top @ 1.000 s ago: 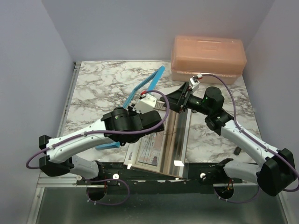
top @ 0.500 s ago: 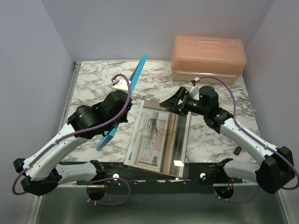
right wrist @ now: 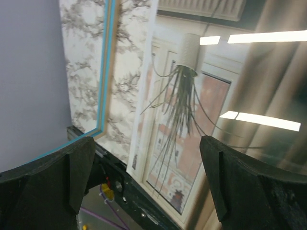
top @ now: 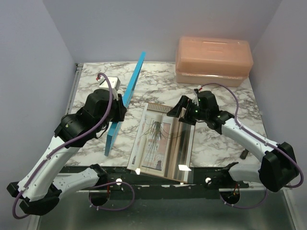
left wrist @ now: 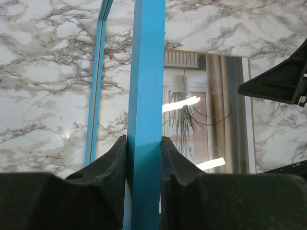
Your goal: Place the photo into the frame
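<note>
The photo lies flat on the marble table, near the front edge; it shows a spiky plant and brown curtains. It also shows in the left wrist view and the right wrist view. The blue frame stands on edge, tilted, left of the photo. My left gripper is shut on one bar of the frame. My right gripper is open and empty, hovering over the photo's far right part, its fingers wide apart.
A peach plastic box stands at the back right. The marble table meets grey walls at left and back. A black rail runs along the front edge under the photo's near end.
My left arm has swung left and back, carrying the frame off the photo and turning it up on edge. My right gripper has moved down toward the photo.
</note>
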Available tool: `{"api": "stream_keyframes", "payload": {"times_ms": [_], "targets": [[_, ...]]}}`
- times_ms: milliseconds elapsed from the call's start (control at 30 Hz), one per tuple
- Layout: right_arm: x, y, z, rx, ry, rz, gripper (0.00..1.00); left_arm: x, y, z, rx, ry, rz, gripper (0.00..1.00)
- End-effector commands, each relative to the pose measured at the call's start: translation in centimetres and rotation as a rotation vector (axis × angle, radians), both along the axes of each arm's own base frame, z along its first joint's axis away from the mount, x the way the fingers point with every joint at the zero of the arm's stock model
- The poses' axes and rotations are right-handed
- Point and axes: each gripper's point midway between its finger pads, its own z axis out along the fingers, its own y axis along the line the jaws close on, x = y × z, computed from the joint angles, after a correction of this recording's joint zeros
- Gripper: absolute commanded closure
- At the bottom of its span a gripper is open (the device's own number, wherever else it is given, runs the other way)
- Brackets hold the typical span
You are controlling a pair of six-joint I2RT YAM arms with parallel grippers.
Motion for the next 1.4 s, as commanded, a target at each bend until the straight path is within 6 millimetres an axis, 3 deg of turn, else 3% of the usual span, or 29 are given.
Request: {"api": "stream_keyframes", "payload": {"times_ms": [0, 500, 767, 1067, 1367], "targets": [[0.4, -2.3, -3.1, -0.156, 0.033, -0.064, 0.0, -0.4, -2.3, 1.7, -0.228, 0.005, -0.065, 1.0], [-0.1, -5.9, -6.9, -0.353, 0.081, -0.143, 0.0, 0.6, -0.3, 1.7, -0.424, -0.004, -0.04, 1.0], [-1.2, -6.7, -8.7, -0.377, 0.123, -0.147, 0.0, 1.5, 1.4, 1.2, -0.476, 0.03, -0.001, 1.0], [-2.4, -7.6, -11.1, -0.289, 0.239, -0.151, 0.0, 2.9, 3.6, -2.4, -0.492, 0.099, 0.057, 1.0], [-3.4, -10.5, -13.1, -0.304, 0.327, -0.237, 0.0, 3.5, 5.8, -6.0, -0.504, 0.156, 0.116, 1.0]]}}
